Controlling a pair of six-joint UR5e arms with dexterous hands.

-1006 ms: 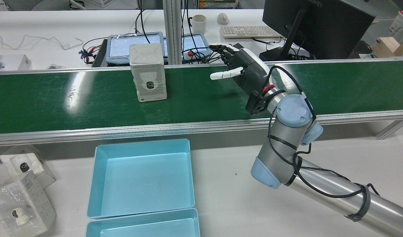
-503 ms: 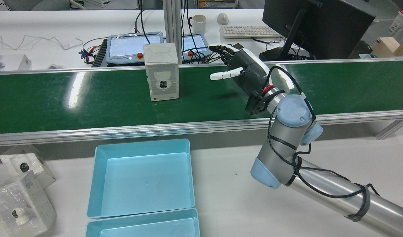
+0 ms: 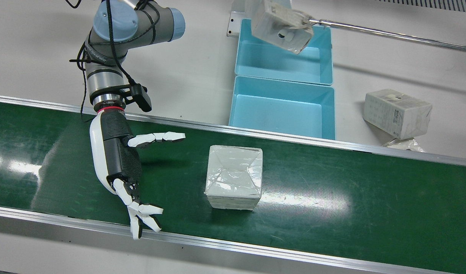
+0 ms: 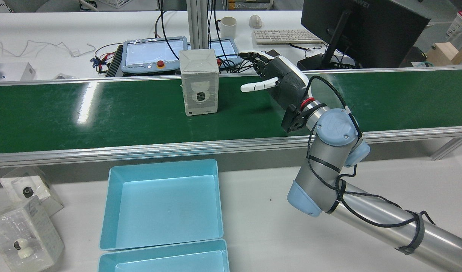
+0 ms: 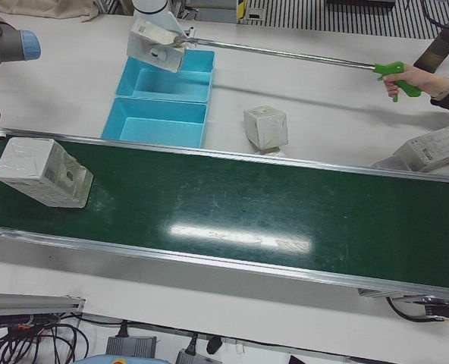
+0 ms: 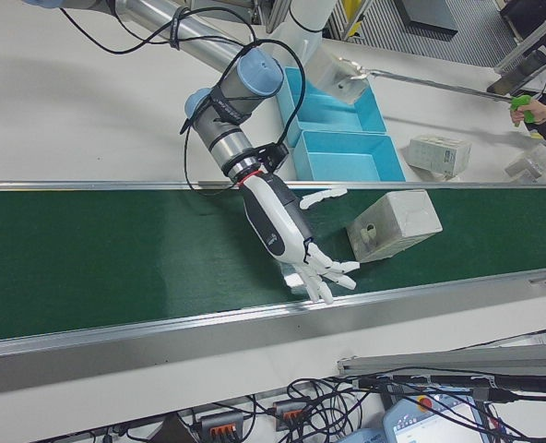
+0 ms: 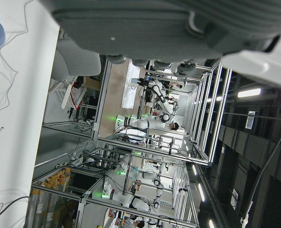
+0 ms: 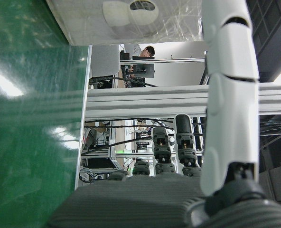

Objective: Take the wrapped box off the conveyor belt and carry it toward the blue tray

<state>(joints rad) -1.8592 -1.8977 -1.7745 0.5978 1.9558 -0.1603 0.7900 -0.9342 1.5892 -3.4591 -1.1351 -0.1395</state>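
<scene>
The wrapped box (image 3: 234, 177) stands upright on the green conveyor belt (image 3: 332, 205), free of any hand. It also shows in the rear view (image 4: 199, 87), the left-front view (image 5: 41, 171) and the right-front view (image 6: 393, 224). My right hand (image 3: 118, 160) hovers over the belt, open and empty, its fingers spread toward the box a short gap away; it also shows in the rear view (image 4: 282, 81). The blue tray (image 4: 161, 207) sits on the table beside the belt. The left hand view shows only the palm edge of my left hand (image 7: 169, 23).
A second blue tray (image 3: 282, 57) adjoins the first. A person's long grabber tool holds another wrapped box (image 3: 280, 23) above it. More wrapped boxes (image 3: 396, 113) lie on the table, two at the rear view's lower left (image 4: 25, 234). A monitor (image 4: 363, 26) stands beyond the belt.
The wrapped box has ridden the belt to the right in the rear view, closer to my right hand. The right hand and arm have stayed in place.
</scene>
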